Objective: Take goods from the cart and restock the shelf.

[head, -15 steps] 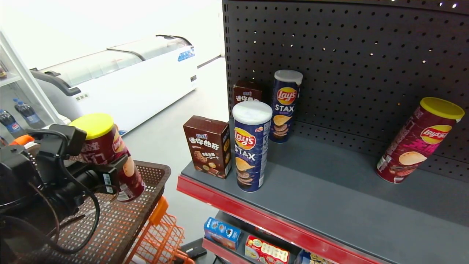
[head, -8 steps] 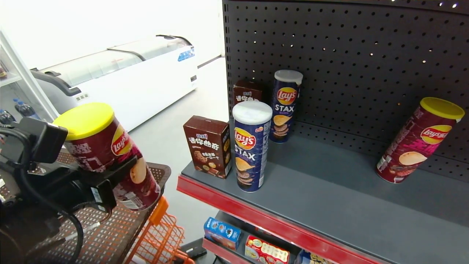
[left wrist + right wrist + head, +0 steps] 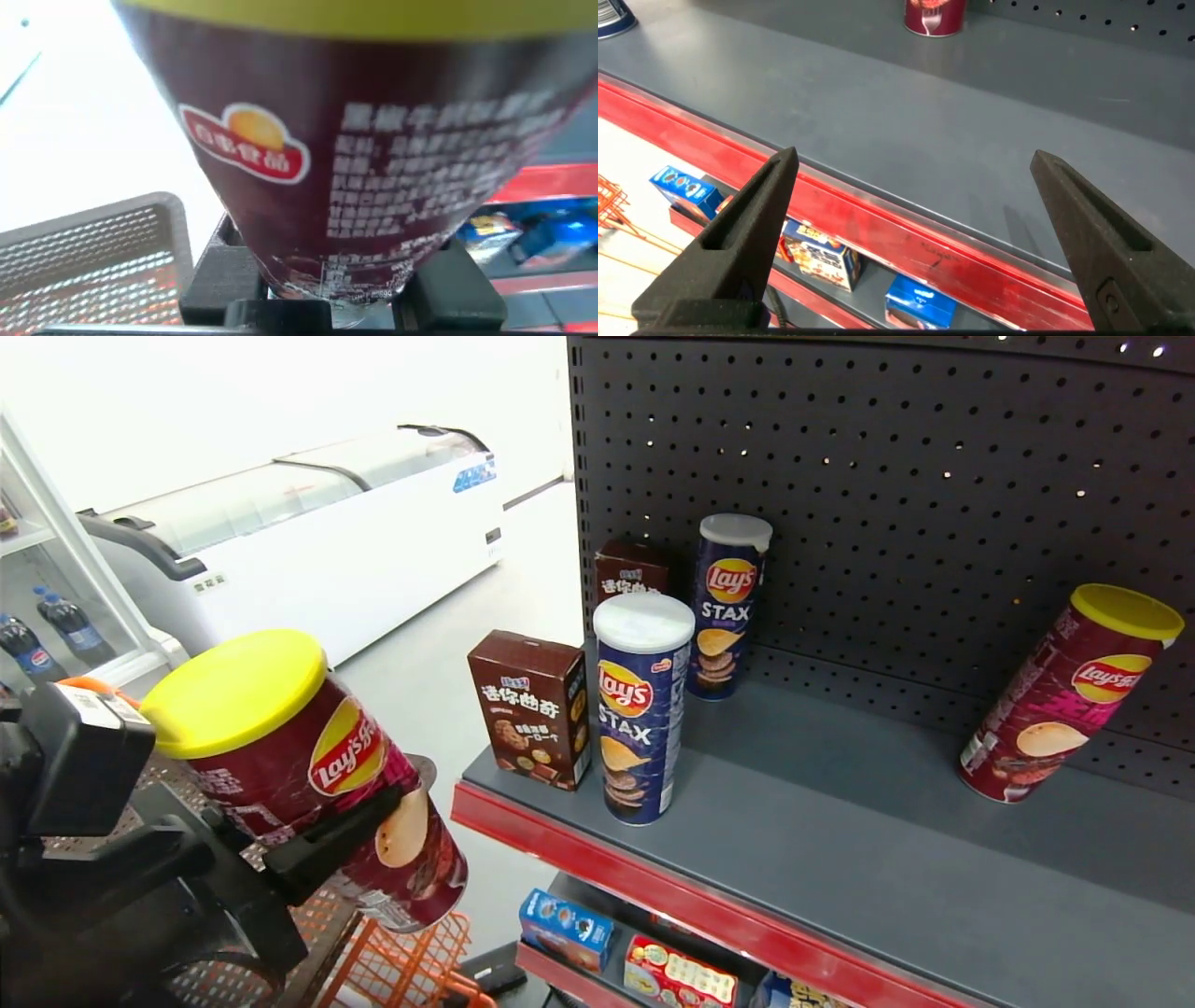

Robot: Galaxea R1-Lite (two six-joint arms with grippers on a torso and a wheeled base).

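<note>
Grey shelf [image 3: 840,821] already held blue cans [image 3: 642,705], brown boxes [image 3: 532,709] and a leaning red can [image 3: 1064,695]. The left gripper [image 3: 313,826] clenched a yellow-lidded can [image 3: 308,756] above the cart [image 3: 411,957], off the shelf, so placing it remained; the right gripper [image 3: 913,168] hung spread, empty.

A white chest freezer [image 3: 327,551] with curved glass lids is seen across the grey floor [image 3: 420,681]. Dark soda bottles [image 3: 65,619] are kept in a glass-fronted cooler [image 3: 82,549] beside it.
</note>
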